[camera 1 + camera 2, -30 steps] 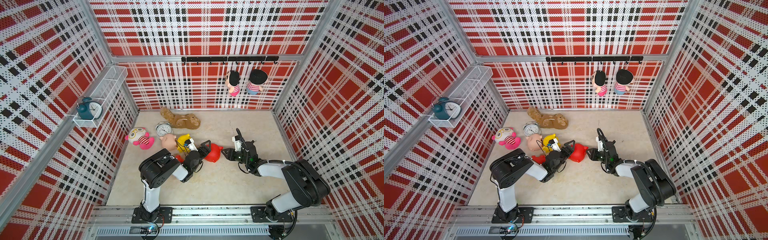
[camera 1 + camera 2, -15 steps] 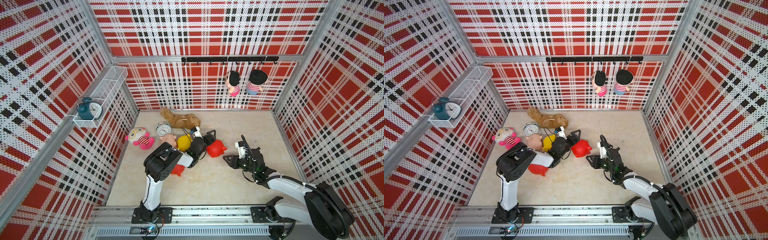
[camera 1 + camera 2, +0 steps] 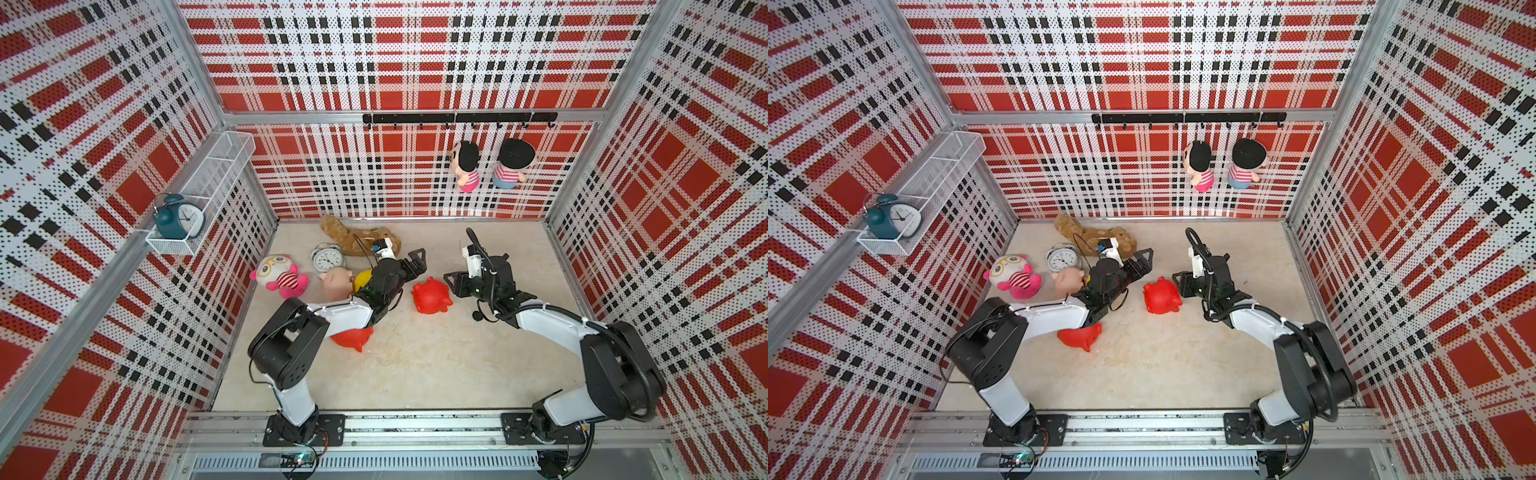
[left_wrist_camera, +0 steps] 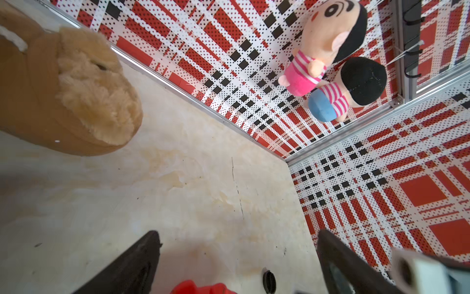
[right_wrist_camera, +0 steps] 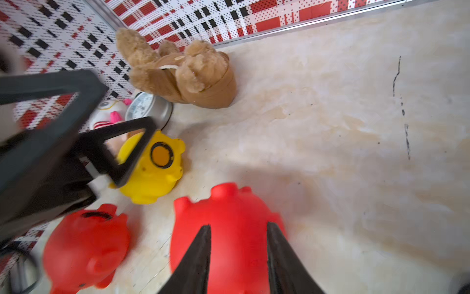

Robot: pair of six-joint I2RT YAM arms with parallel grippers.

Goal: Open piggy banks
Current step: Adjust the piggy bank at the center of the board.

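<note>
We count four piggy banks. From the left, a pale pink pig (image 3: 336,281), a yellow pig (image 5: 157,183) and a red pig (image 3: 352,338) cluster by the left arm. The left gripper (image 3: 420,261) gapes wide, holding nothing, just beside the second red pig (image 3: 432,296). The right gripper (image 5: 239,226), fingers partly apart, points at that pig.

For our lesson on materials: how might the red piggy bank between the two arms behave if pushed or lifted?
The red piggy bank looks glossy and smooth, so probably stiff but slippery. Its rounded body may rock or roll when pushed. It seems moulded plastic, so likely light.
</note>
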